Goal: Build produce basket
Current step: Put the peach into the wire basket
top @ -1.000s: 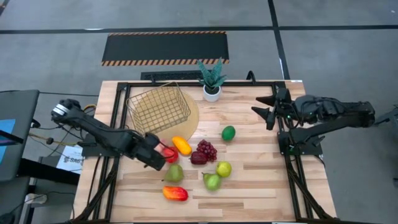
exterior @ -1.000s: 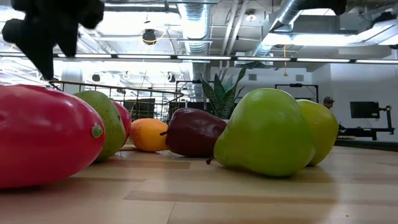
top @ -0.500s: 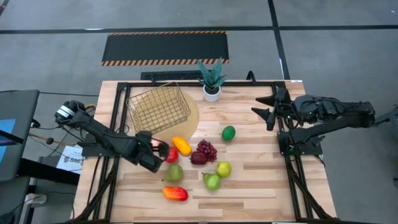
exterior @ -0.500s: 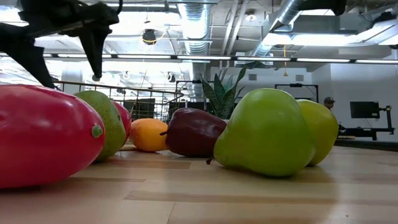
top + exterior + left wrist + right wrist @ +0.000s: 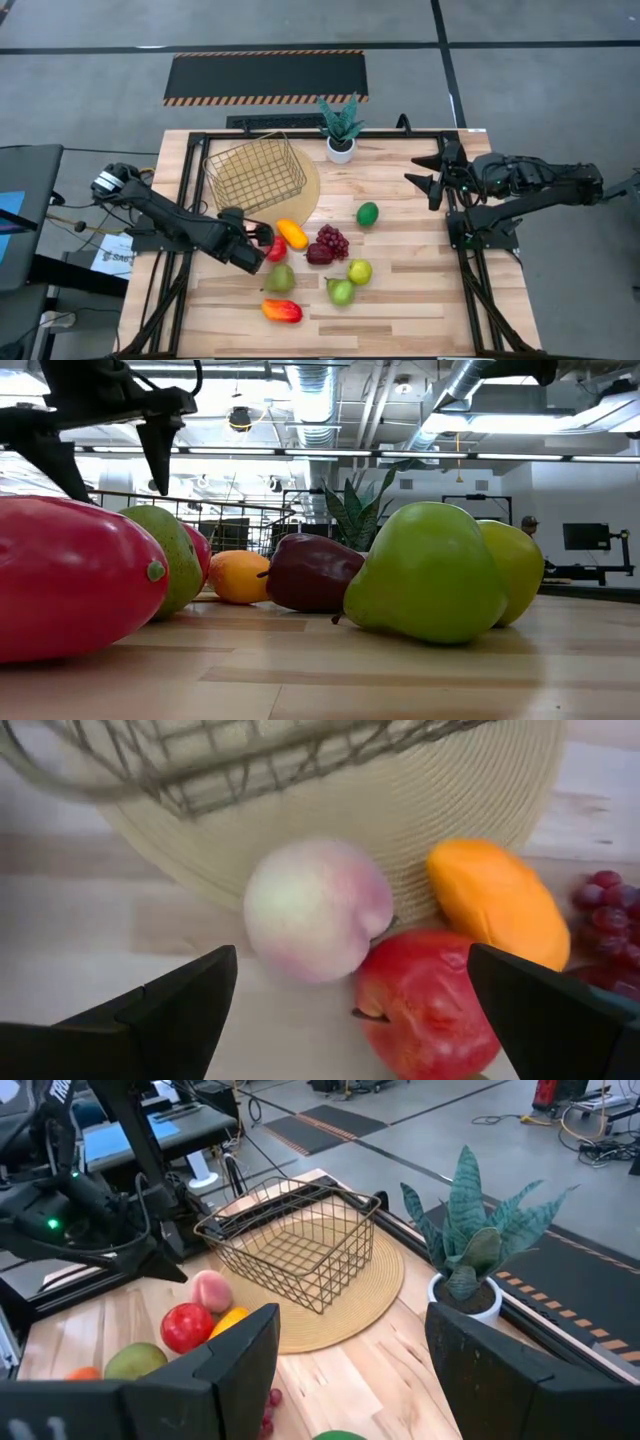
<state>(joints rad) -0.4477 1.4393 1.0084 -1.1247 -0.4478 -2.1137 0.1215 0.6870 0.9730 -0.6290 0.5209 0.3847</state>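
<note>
Our left gripper (image 5: 345, 995) hangs wide open and empty with the peach (image 5: 318, 908) and red apple (image 5: 428, 998) side by side between its fingers; closing here we risk pinching both or knocking one away. The basket (image 5: 250, 755) sits just beyond on its woven mat (image 5: 470, 795), the orange mango (image 5: 498, 900) beside the apple. Our right gripper (image 5: 432, 175) waits open, well apart

Both of my arms were matte black, built of chunky, rounded segments. The left arm (image 5: 170, 222) carried a pale grey, ringed cap at its outer joint, with thin cables trailing off beside it. Its claw (image 5: 340, 1010) ended in two broad, dark, wedge-shaped fingers (image 5: 165, 1005). The right claw (image 5: 432, 175) tapered to pointed black tips, and a small green light glowed on the left wrist.
</note>
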